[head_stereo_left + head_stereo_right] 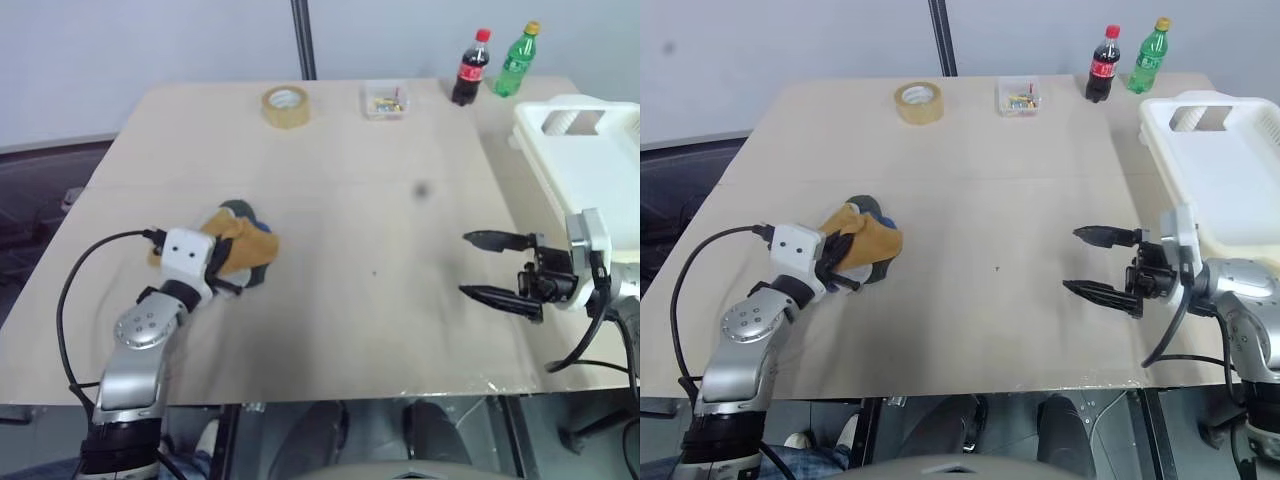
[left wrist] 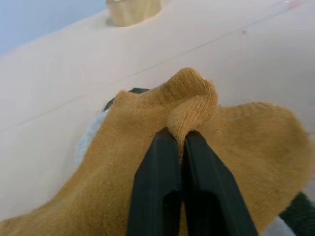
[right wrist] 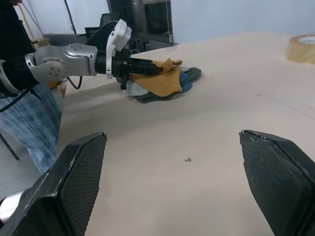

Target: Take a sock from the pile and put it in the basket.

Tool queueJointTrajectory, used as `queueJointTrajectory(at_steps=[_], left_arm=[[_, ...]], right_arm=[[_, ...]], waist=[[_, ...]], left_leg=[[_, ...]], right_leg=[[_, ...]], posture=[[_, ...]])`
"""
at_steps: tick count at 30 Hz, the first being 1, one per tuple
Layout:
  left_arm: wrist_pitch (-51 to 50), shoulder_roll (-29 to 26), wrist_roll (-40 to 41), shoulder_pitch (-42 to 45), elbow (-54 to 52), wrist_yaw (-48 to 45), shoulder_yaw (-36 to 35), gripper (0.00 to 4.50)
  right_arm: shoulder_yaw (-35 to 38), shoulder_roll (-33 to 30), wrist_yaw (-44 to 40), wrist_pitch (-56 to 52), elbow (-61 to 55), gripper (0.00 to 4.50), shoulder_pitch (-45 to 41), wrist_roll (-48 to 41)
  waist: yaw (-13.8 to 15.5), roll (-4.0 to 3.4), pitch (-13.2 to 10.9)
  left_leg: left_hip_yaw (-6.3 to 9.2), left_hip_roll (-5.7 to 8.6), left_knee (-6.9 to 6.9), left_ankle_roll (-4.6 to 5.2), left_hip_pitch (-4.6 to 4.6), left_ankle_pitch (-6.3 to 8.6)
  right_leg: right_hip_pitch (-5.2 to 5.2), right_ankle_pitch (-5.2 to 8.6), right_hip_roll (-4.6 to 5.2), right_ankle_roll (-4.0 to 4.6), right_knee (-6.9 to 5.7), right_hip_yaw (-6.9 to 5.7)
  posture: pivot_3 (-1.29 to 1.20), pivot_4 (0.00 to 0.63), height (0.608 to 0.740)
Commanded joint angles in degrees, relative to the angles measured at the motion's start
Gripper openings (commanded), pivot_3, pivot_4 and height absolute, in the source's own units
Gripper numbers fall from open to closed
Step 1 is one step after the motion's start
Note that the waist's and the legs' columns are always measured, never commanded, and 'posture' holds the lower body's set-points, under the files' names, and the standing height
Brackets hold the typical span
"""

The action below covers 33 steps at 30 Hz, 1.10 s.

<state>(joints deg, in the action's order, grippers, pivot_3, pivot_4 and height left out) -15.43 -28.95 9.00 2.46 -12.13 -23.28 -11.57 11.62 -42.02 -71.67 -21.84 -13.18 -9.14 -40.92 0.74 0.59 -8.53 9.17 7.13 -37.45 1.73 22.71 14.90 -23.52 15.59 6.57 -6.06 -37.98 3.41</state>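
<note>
Grasp made, carry not yet begun. Left pincer (image 2: 183, 147) pinched together on a raised fold of the mustard-yellow sock (image 2: 236, 142), clearly seen in the left wrist view, black fingers (image 2: 160, 177) pressed side by side with fabric bunched between the tips. Sock draped on top of the pile (image 1: 240, 250), at centre left of the head views, with grey and blue socks peeking out beneath. Not yet lifted clear, judging by how the sock lies spread over the heap in the right wrist view. Basket (image 1: 590, 160) at the right edge of the head views, white, well apart from the pile, with no sock visible inside. Left to do, as a judgement: lift the sock free of its neighbours, carry it across the bench (image 1: 380, 300) to the right, release over the basket.

Left arm stretched forward low over the bench, wrist roughly level, pincer aimed into the pile from the near side. Right pincer (image 1: 500, 268) held above bare bench at centre right, just in front of the basket, aimed toward frame left, fingers wide apart and holding nothing.

Roll of tape (image 1: 285, 106), small clear box (image 1: 385, 101) and two bottles (image 1: 492, 64) along the far edge, well away from the action.
</note>
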Motion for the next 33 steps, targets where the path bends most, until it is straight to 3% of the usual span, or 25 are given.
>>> queueJointTrajectory(at_steps=[1, 6, 12, 18, 23, 26, 30, 31, 33], left_arm=[[-7.86, 0.19, 1.14, 2.24, -5.44, -0.32, 3.22, 0.04], [-15.98, 4.59, 0.48, 7.56, -5.56, -0.38, 12.38, 0.04], [-20.89, 14.79, -0.78, 18.72, -1.66, 1.35, 22.23, 0.04], [-29.74, 24.51, 2.05, 24.30, 0.64, 3.00, 25.03, 0.04], [-27.23, 26.88, 0.34, 25.25, 4.08, 2.17, 28.62, 0.04], [-22.26, 26.03, -0.96, 26.91, 6.65, 0.05, 30.50, 1.00], [-16.64, 27.34, 0.92, 25.06, 4.94, -2.28, 30.26, 2.64], [-15.03, 27.45, 1.00, 24.37, 4.22, -2.46, 30.05, 2.90], [-14.72, 27.57, 1.96, 23.30, 2.78, -2.51, 28.76, 2.90]], right_arm=[[0.60, 0.23, -0.32, 1.49, -0.51, 4.50, -0.14, -0.17], [0.32, 0.75, -0.02, 1.89, 0.19, 4.50, -0.80, 0.07], [-0.09, 1.07, -0.06, 2.23, 1.41, 4.50, -1.83, 0.38], [0.36, 1.06, 0.70, 2.69, 2.02, 4.50, -1.93, 0.88], [1.43, 1.09, 1.19, 3.43, 1.89, 4.50, -0.63, 0.72], [2.35, 1.54, 1.64, 4.37, 0.02, 4.50, 2.19, 0.65], [2.29, 1.55, 2.76, 3.72, -1.78, 4.50, 3.98, 0.15], [2.21, 1.64, 3.04, 3.75, -1.96, 4.50, 4.07, 0.14], [2.00, 1.74, 3.46, 3.76, -2.17, 4.50, 3.98, 0.17]], waist=[[0.08, 0.00, 0.00], [0.06, 0.01, 0.01], [0.09, 0.07, -0.01], [-0.20, 0.08, -0.01], [0.05, 0.09, -0.02], [0.19, 0.10, -0.02], [0.01, 0.10, -0.02], [-0.02, 0.09, -0.02], [-0.04, 0.09, -0.02]], left_leg=[[0.00, 0.00, -0.01, 0.00, 0.00, 0.00], [0.00, 0.03, -0.04, 0.00, 0.00, 0.00], [0.12, 0.10, -0.27, 0.00, 0.13, 0.00], [0.10, 0.11, -0.33, 0.01, 0.14, 0.00], [0.10, 0.11, -0.38, 0.01, 0.14, 0.00], [0.12, 0.12, -0.43, 0.01, 0.15, 0.00], [0.11, 0.17, -0.44, 0.02, 0.18, 0.00], [0.10, 0.17, -0.45, 0.02, 0.18, 0.00], [0.12, 0.16, -0.45, 0.02, 0.16, 0.00]], right_leg=[[0.00, 0.00, 0.00, 0.00, -0.01, 0.00], [0.01, 0.00, 0.01, -0.01, -0.03, -0.01], [0.03, -0.01, 0.05, -0.02, -0.08, -0.13], [0.02, -0.01, 0.02, -0.03, -0.11, -0.08], [0.03, -0.02, 0.02, -0.04, -0.12, -0.07], [0.05, -0.02, 0.03, -0.04, -0.12, -0.10], [0.04, -0.02, 0.08, -0.04, -0.11, -0.07], [0.04, -0.03, 0.08, -0.06, -0.11, -0.06], [0.04, -0.03, 0.05, -0.06, -0.12, -0.06]], posture=[[0.00, 0.150, 0.740], [0.00, 0.150, 0.740], [0.00, 0.150, 0.740], [0.00, 0.150, 0.740], [0.00, 0.150, 0.740], [0.00, 0.150, 0.740], [0.00, 0.150, 0.740], [0.00, 0.150, 0.740], [0.00, 0.150, 0.740]])
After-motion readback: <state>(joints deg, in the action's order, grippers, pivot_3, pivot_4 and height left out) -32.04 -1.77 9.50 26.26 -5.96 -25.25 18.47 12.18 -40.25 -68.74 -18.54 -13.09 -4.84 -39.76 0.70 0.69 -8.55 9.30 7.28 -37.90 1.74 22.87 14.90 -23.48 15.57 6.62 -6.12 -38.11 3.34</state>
